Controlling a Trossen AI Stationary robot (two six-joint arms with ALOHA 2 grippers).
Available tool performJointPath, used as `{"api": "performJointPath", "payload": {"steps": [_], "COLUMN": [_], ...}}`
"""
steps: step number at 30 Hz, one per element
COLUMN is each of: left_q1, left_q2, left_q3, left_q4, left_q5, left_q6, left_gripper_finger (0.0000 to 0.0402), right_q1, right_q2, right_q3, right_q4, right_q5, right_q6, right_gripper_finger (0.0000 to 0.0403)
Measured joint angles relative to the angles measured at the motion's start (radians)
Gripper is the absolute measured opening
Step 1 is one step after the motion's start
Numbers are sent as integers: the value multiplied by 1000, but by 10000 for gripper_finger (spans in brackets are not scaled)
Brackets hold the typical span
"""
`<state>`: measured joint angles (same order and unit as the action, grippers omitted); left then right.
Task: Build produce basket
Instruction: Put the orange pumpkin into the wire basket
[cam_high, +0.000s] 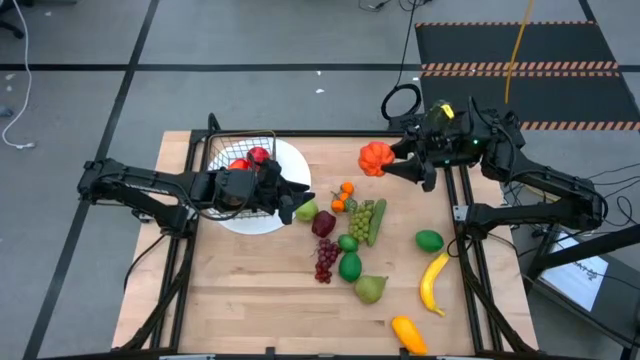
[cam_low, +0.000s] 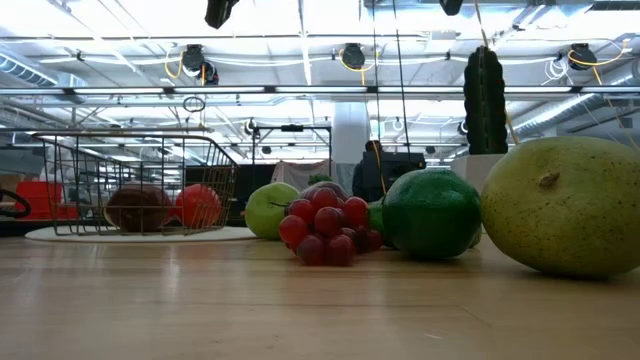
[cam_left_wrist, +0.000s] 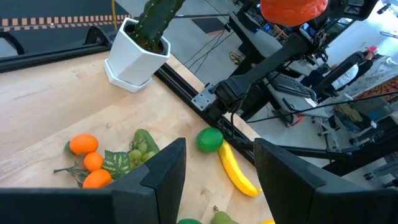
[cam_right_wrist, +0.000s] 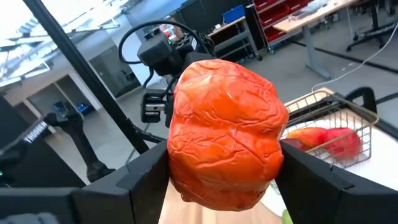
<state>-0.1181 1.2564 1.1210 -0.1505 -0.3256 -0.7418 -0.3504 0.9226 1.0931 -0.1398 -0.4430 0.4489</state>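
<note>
Orange pepper (cam_right_wrist: 225, 134) clamped in right gripper (cam_right_wrist: 221, 168); left gripper (cam_left_wrist: 219, 171) apart, empty; low view hides both.

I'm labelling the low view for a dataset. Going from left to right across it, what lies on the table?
Basket with red produce inside → green apple → red grapes → lime → large pear.
</note>
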Motion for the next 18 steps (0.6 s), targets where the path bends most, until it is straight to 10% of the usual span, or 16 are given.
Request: {"api": "performJointPath", "payload": {"steps": [18], "left_q1": [0], "left_q2": [0], "left_q3": [0], "left_q4": [0], "left_q5": [0], "left_q6": [0], "left_gripper_finger": [189], "right_q1": [0], "right_q2": [0], "right_q3": [0], "right_q4": [0], "right_q5": [-2], "right_q6": [-465], "right_gripper_finger": [254]}}
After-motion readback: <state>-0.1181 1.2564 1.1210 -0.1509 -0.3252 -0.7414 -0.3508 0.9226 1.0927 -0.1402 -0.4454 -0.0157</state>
